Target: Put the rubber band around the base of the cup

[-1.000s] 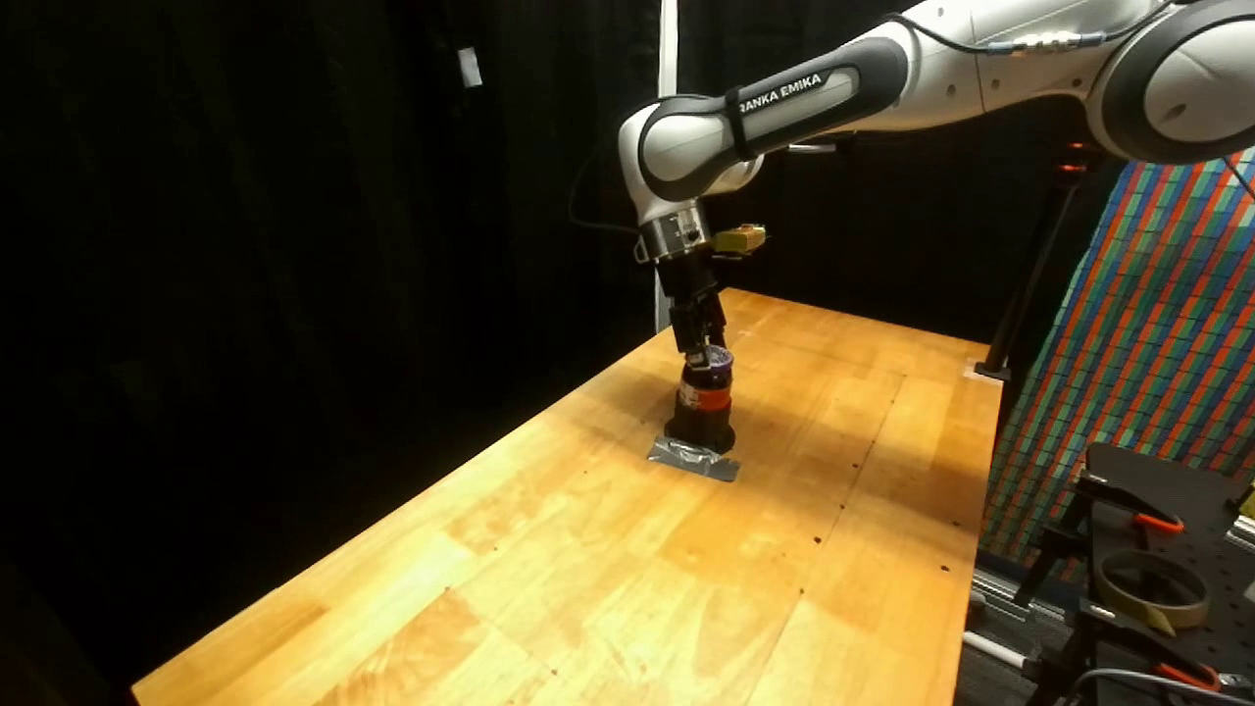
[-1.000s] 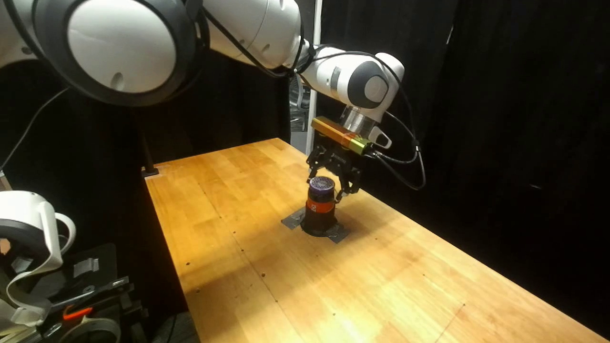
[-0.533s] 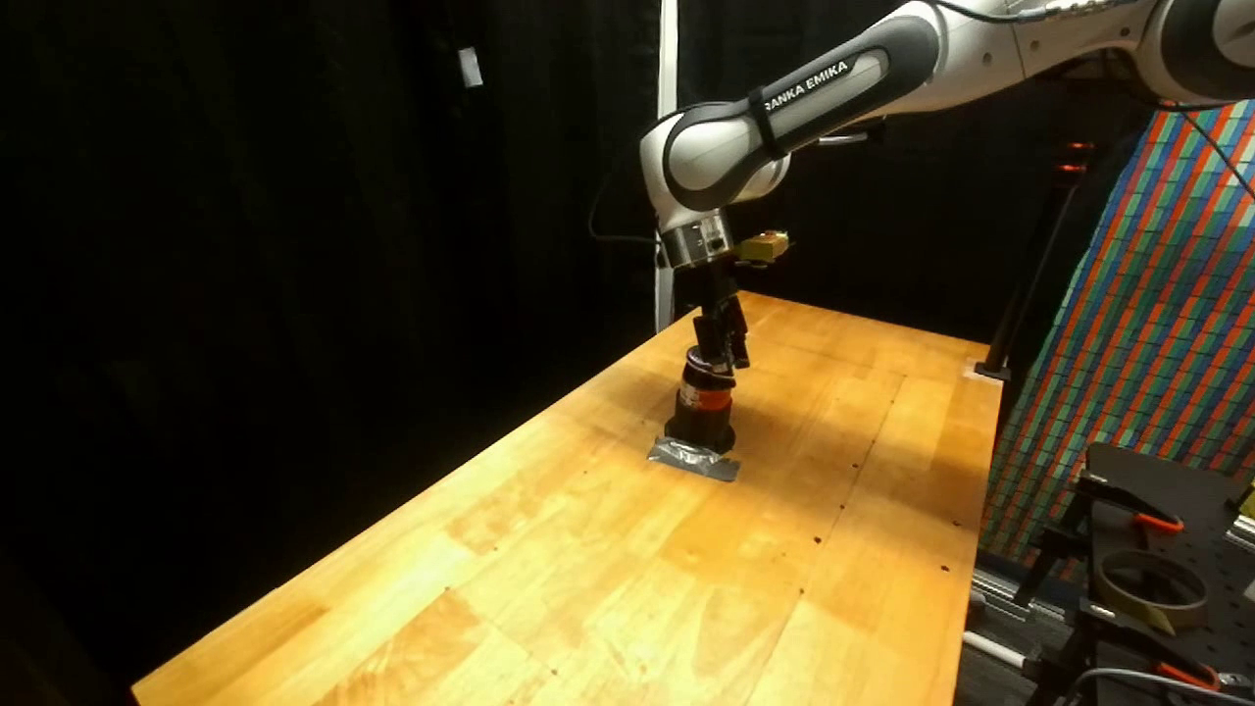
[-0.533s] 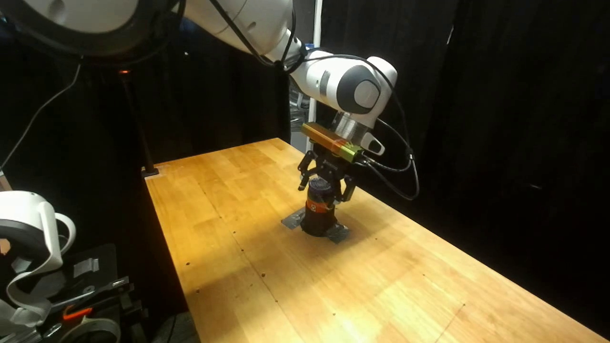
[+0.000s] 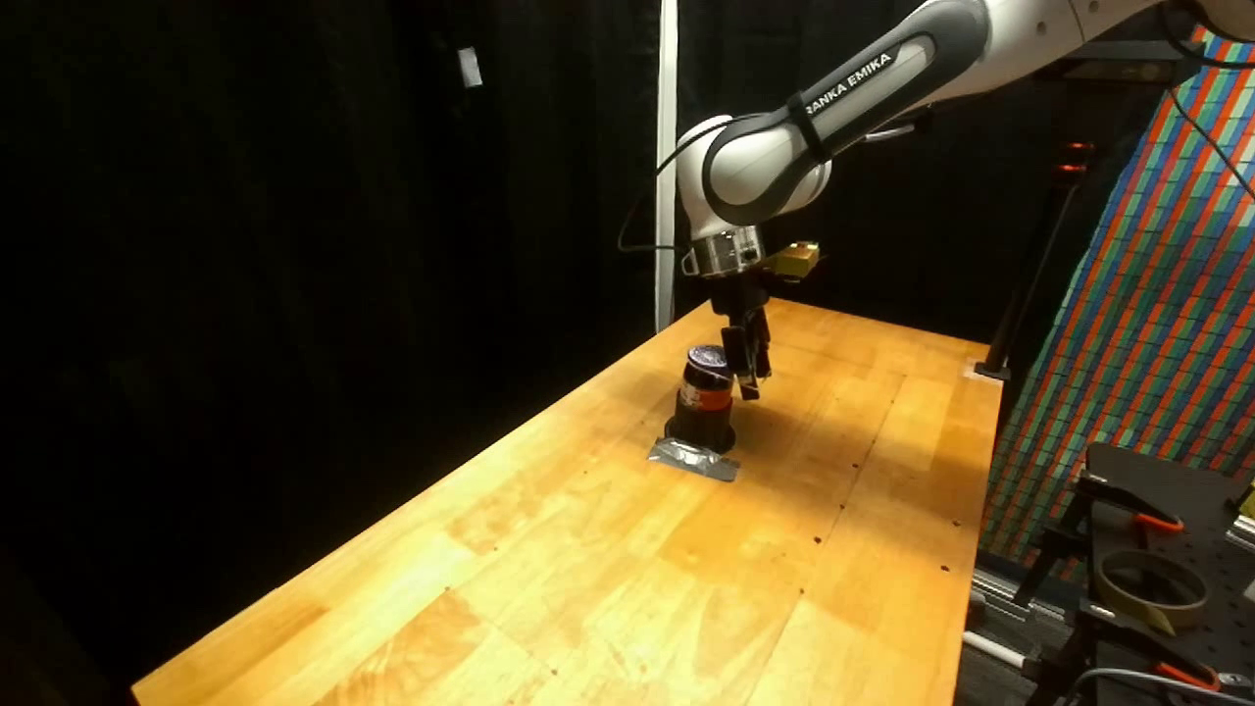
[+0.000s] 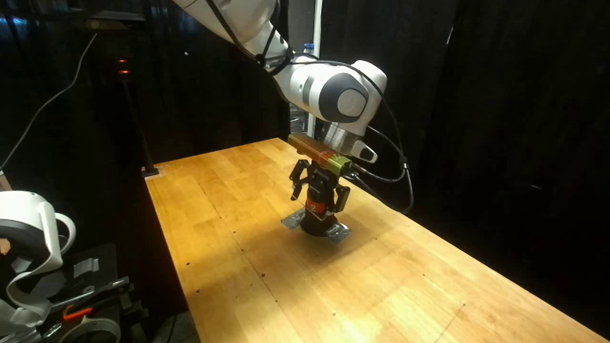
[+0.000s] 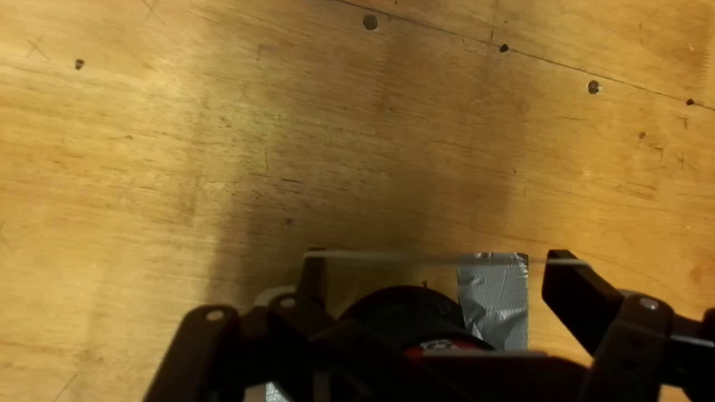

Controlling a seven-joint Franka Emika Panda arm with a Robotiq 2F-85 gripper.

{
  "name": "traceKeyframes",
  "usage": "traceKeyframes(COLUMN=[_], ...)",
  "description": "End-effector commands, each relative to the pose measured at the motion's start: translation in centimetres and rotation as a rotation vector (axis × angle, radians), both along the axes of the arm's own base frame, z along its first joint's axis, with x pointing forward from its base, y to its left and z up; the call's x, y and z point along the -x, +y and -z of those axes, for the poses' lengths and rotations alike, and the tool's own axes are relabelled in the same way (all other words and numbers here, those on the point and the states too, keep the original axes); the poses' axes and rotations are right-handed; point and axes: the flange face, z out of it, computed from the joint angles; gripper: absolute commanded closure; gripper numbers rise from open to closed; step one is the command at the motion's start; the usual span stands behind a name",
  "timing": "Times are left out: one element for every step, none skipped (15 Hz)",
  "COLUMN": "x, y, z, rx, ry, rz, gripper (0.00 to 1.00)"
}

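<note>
The dark cup with an orange band stands upright in both exterior views (image 5: 706, 400) (image 6: 315, 226), and its base shows in the wrist view (image 7: 402, 307). My gripper (image 7: 439, 255) is open, its fingers apart on either side beside the cup, above the table; it also shows in both exterior views (image 5: 756, 385) (image 6: 315, 204). The thin pale rubber band (image 7: 362, 254) is stretched between the fingertips. In an exterior view a pale line of the band (image 5: 710, 374) slants across the cup's upper part towards the fingers. The rest of the loop is hard to make out.
Grey tape (image 5: 692, 459) (image 6: 339, 233) (image 7: 497, 301) lies at the cup's base on the wooden table (image 5: 608, 588). A black side stand with a tape roll (image 5: 1154, 588) is beyond the table edge. A white headset (image 6: 35, 238) lies beside the table.
My gripper has moved from over the cup's rim to beside the cup and lower. The band's near side has been drawn down with the fingers. The cup has not moved.
</note>
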Motion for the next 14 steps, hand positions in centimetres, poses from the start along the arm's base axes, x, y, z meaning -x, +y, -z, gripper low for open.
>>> traceKeyframes(x=[2.6, 2.6, 2.4, 2.2, 2.0, 1.8, 1.6, 1.4, 1.3, 1.2, 1.1, 1.0, 0.9, 0.9], y=[-0.7, -0.6, -0.6, -0.3, -0.2, 0.0, 0.2, 0.5, 0.7, 1.0, 1.2, 1.3, 1.5, 1.6], z=[-0.4, -0.5, -0.5, -0.5, -0.5, -0.4, -0.3, -0.3, -0.1, 0.0, 0.1, 0.0, 0.0, 0.0], rx=[0.006, -0.001, -0.002, -0.01, -0.015, -0.017, -0.02, -0.023, -0.03, -0.032, -0.03, -0.025, -0.021, -0.012], ry=[-0.043, -0.071, -0.11, -0.14, -0.171, -0.191, -0.216, -0.229, -0.232, -0.232, -0.233, -0.229, -0.224, -0.223], rz=[-0.006, -0.008, -0.005, -0.016, -0.019, -0.026, -0.036, -0.048, -0.06, -0.072, -0.081, -0.09, -0.099, -0.105], gripper=[0.0, 0.0, 0.0, 0.0, 0.0, 0.0, 0.0, 0.0, 0.0, 0.0, 0.0, 0.0, 0.0, 0.0])
